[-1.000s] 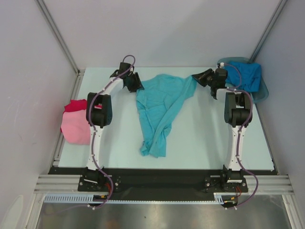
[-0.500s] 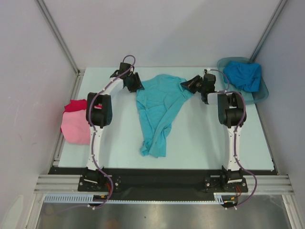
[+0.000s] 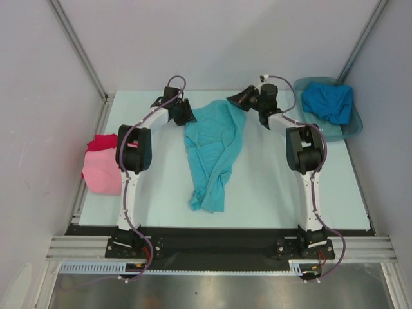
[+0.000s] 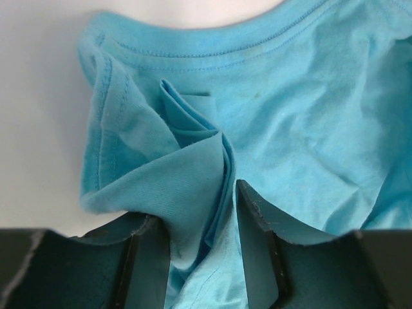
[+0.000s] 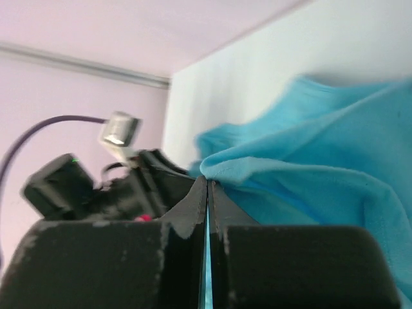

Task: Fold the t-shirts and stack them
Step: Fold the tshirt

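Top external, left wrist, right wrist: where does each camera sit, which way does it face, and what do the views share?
Top external: above and behind the bases, looking down on the table; both arms, left gripper and right gripper show.
Left wrist: on the left wrist, looking along its fingers at the turquoise t-shirt hem.
Right wrist: on the right wrist, looking over its shut fingers toward the left arm.
Shared: all three show the turquoise t-shirt, held by the right gripper.

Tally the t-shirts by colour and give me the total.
turquoise t-shirt: 1
deeper blue t-shirt: 1
pink t-shirt: 1
red t-shirt: 1
Total: 4
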